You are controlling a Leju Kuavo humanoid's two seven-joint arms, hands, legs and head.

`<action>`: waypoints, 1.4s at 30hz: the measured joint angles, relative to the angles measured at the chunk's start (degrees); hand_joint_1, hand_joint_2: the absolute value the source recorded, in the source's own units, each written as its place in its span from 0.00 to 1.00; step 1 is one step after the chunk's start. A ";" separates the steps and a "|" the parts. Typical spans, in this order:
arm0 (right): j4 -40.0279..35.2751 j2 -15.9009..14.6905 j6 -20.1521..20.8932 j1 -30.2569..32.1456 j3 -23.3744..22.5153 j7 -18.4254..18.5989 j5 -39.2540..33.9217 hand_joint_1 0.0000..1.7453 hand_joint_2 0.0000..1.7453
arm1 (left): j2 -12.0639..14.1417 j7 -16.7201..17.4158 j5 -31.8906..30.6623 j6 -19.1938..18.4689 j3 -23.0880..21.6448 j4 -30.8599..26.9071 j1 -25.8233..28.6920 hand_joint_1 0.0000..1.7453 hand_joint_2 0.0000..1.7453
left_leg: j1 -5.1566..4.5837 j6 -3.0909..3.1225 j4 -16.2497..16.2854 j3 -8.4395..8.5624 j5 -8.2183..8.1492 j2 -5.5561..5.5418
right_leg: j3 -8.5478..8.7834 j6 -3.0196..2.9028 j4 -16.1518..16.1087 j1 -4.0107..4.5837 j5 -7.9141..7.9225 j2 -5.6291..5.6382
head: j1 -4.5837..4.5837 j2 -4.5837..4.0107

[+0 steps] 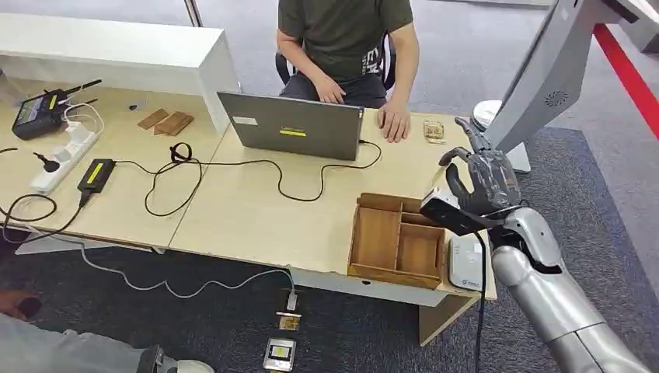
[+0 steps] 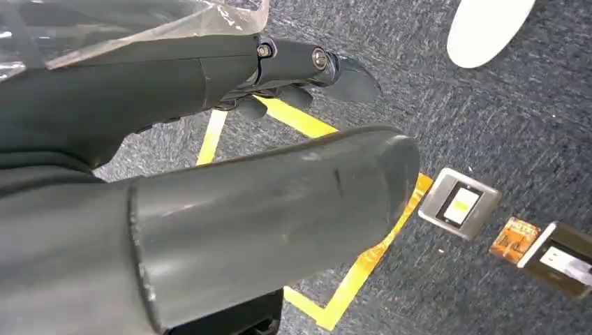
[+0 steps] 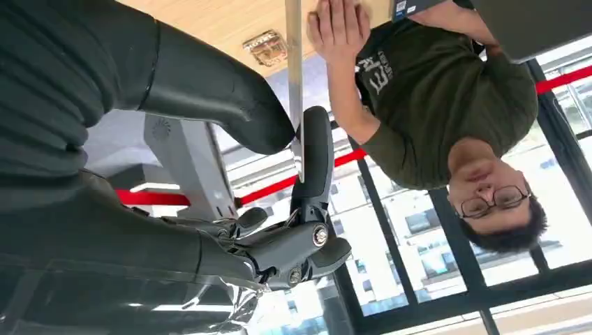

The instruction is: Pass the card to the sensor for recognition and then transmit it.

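Observation:
My right hand (image 1: 483, 183) is raised over the right end of the table, past the far right corner of the wooden tray (image 1: 377, 237). In the right wrist view the card (image 3: 294, 70) appears edge-on as a thin pale strip, pinched between the thick thumb (image 3: 223, 98) and a dark finger (image 3: 315, 157). The white sensor pad (image 1: 466, 264) lies flat on the table, right of the tray, below and nearer to me than the hand. My left hand (image 2: 209, 160) hangs over the carpet, holding nothing, its fingers apart from the thumb.
A person sits behind the grey laptop (image 1: 299, 124), one hand (image 1: 396, 123) flat on the table beside a small clear item (image 1: 434, 130). Cables, a power strip (image 1: 66, 155) and a controller lie at the left. Small devices (image 1: 280, 353) lie on the floor.

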 joint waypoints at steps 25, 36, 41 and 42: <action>25.06 13.48 0.19 -17.02 7.82 7.12 19.25 1.00 1.00 | 0.20 -3.30 -3.17 -4.63 -3.80 0.00 -0.45 0.00 0.00 | 0.02 -0.04 -0.01 -0.09 0.04 -0.04 | -0.09 -0.01 0.11 0.02 0.00 0.00 | 0.00 0.00; 31.56 15.84 6.84 -21.62 10.14 13.29 24.17 1.00 1.00 | 0.24 -3.87 -4.24 -5.92 -5.90 0.00 -0.32 0.00 0.00 | 0.02 -0.04 0.00 -0.08 0.04 -0.03 | -0.09 0.00 0.07 0.01 0.00 0.00 | 0.02 0.00; 33.57 15.80 7.41 -22.73 10.69 13.55 24.87 1.00 1.00 | 0.24 -3.76 -4.26 -6.03 -6.88 0.00 -0.25 0.00 0.00 | 0.02 -0.04 0.00 -0.08 0.04 -0.02 | -0.09 0.00 0.08 0.02 0.00 0.00 | 0.02 0.00; 33.84 15.76 7.41 -22.85 10.75 13.59 24.87 1.00 1.00 | 0.24 -3.78 -4.26 -6.03 -6.99 0.00 -0.24 0.00 0.00 | 0.02 -0.04 0.00 -0.07 0.04 -0.02 | -0.09 -0.01 0.08 0.02 0.00 0.00 | 0.02 0.00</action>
